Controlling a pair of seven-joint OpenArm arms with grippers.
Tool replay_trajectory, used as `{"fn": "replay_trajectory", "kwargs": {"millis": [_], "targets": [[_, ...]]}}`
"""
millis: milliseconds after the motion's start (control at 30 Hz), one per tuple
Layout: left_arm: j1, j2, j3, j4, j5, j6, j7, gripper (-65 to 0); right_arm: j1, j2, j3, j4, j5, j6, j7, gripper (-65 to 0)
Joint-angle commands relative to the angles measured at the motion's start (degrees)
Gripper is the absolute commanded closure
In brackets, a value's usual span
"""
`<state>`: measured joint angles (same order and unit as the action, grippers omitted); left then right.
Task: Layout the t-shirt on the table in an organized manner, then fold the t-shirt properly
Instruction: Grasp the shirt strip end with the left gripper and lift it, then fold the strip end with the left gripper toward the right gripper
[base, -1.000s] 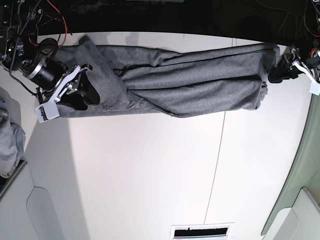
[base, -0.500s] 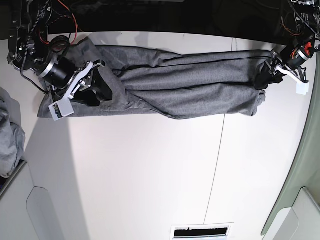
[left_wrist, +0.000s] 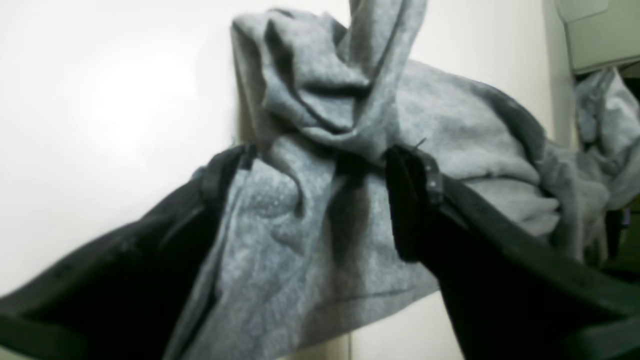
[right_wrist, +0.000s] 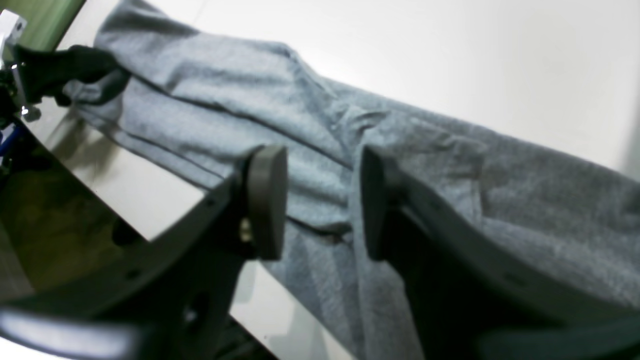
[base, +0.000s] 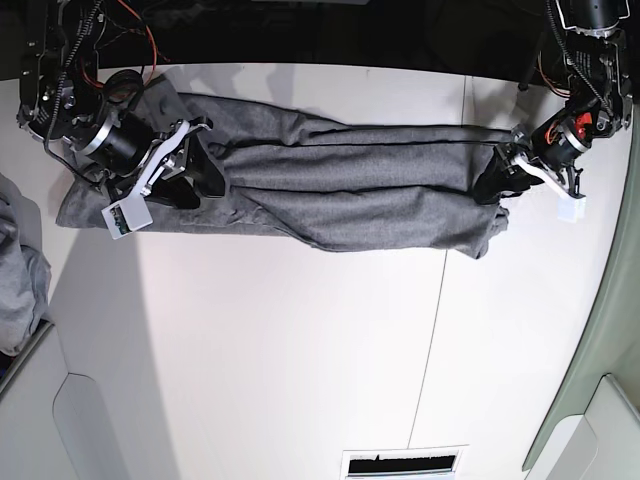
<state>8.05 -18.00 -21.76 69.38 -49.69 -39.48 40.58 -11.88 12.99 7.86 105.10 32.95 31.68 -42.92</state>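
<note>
The t-shirt (base: 340, 185) lies stretched in a long, wrinkled band across the far part of the table (base: 300, 350), spanning from my right end effector (base: 195, 170) to my left end effector (base: 495, 180). My left end effector's jaws stand wide with a bunched end of the cloth between them; I cannot tell whether they grip it. My right end effector's jaws stand apart over the fabric, holding nothing. Beyond my right end effector, off the table's edge, sits another heap of grey cloth (base: 18, 290).
</note>
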Motion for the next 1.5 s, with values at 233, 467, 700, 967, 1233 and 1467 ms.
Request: {"fn": "replay_trajectory", "kwargs": {"millis": [233, 467, 700, 967, 1233, 1467], "targets": [[-3.8, 2.2, 0.4, 0.7, 5.6, 3.5, -3.4, -37.9, -0.1, 0.2, 0.1, -2.1, 0.5, -0.6, 1.6, -19.3], [-5.7, 3.8, 0.4, 0.7, 10.4, 4.5, -5.8, 0.0, -0.1, 0.2, 0.1, -8.7, 0.8, -0.6, 2.7, -10.3], [-6.6, 2.5, 0.4, 0.7, 11.6, 4.5, -6.6, 0.0, 0.7, 0.2, 0.1, -8.7, 2.0, -0.4, 3.9, -0.8], [-7.4, -4.1, 0.3, 5.1, 11.6, 4.3, -6.7, 0.0, 1.8, 0.2, 0.2, -8.7, 1.8, -0.4, 3.9, -0.8], [-6.5, -6.8, 1.3, 18.1, 9.7, 4.1, 1.0, 0.0, 2.3, 0.1, 0.2, -8.7, 2.0, -0.4, 4.1, -0.9], [-5.2, -4.6, 14.9, 28.7, 12.6, 4.3, -0.1, 0.0, 3.0, 0.1, 0.3, -8.7, 1.7, -0.4, 4.2, -1.6]]}}
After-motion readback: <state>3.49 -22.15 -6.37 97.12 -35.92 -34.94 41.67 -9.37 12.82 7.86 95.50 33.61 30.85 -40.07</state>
